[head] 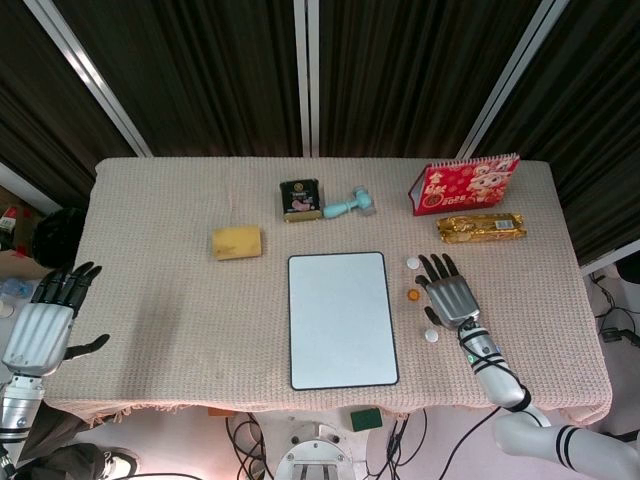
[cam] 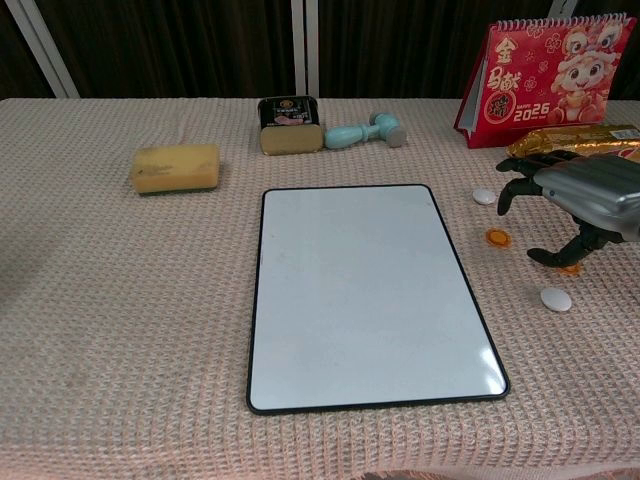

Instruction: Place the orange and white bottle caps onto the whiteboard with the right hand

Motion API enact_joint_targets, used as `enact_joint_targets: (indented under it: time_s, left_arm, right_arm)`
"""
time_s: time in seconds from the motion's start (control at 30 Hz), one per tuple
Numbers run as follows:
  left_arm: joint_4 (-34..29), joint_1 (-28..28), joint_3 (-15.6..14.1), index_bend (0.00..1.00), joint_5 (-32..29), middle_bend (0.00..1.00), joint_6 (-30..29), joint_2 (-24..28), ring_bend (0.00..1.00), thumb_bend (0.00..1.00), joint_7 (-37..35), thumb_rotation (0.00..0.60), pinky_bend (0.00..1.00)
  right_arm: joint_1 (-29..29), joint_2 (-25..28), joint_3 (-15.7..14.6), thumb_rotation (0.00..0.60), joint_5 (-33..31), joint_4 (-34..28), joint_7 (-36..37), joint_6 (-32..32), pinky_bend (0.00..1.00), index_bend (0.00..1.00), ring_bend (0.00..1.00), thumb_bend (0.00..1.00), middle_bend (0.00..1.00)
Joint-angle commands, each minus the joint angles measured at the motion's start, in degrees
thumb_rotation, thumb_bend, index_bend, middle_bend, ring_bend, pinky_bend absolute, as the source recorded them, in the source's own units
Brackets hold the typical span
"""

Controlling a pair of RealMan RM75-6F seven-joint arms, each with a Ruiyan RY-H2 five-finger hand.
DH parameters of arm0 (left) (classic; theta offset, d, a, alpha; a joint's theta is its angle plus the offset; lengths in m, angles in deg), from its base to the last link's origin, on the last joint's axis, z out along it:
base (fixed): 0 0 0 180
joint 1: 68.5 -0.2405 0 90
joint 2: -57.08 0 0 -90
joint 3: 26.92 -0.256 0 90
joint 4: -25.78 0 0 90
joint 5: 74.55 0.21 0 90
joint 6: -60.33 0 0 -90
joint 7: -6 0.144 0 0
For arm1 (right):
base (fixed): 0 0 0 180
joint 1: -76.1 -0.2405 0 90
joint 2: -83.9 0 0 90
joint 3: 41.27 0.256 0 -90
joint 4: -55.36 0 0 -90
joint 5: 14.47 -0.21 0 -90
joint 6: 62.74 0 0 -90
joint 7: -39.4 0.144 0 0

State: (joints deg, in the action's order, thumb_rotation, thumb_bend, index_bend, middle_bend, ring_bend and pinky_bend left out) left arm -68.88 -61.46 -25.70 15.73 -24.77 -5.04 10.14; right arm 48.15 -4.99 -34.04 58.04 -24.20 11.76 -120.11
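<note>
Head view: your right robot hand (head: 449, 291) hovered spread and empty over the caps, right of the whiteboard (head: 341, 319). White caps (head: 413, 263) and (head: 431, 336), orange cap (head: 412, 295) all sat on the bench.

Chest view: orange cap (cam: 497, 237) lay flat near the fingertips (cam: 505, 206). Probably light, stiff, slick; pinch its rim edges.
</note>
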Motion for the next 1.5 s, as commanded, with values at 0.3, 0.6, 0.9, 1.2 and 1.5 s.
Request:
enact_joint_targets:
  time_s: [0.3, 0.6, 0.9, 1.2, 1.5]
  left_arm:
    - [-0.4, 0.0, 0.0, 0.09, -0.1, 0.07, 0.0, 0.1, 0.0, 0.08, 0.5, 0.572, 0.11]
    - [-0.3, 0.2, 0.1, 0.09, -1.6, 0.07, 1.3, 0.2, 0.0, 0.08, 1.0, 0.574, 0.11]
    - [-0.1, 0.2, 0.1, 0.09, -1.2, 0.07, 0.9, 0.2, 0.0, 0.08, 0.4, 0.573, 0.11]
    - [-0.1, 0.2, 0.0, 0.09, -1.3, 0.07, 0.9, 0.3, 0.0, 0.08, 0.2, 0.573, 0.11]
    - [-0.2, -0.1, 0.1, 0.09, -1.5, 0.07, 0.5, 0.6, 0.0, 0.08, -0.2, 0.572, 0.11]
  right_arm:
    - [-1.0, -1.3, -0.7, 0.6, 0.3, 1.8, 1.4, -0.3, 0.0, 0.33, 0.0, 0.35, 0.0]
    - [-2.1, -2.8, -0.7, 0.6, -0.7, 3.5, 1.1, 0.2, 0.0, 0.37, 0.0, 0.37, 0.01]
    - [-2.4, -4.4, -1.2, 0.6, -1.0, 5.1, 0.6, -0.4, 0.0, 0.43, 0.0, 0.38, 0.02]
    - [-2.9, -5.4, -1.0, 0.6, 1.8, 5.7, 3.5, -2.6, 0.0, 0.51, 0.0, 0.44, 0.04]
    - [-8.1, -9.0, 0.3, 0.6, 3.2, 3.5, 0.4, 0.9, 0.0, 0.51, 0.0, 0.44, 0.04]
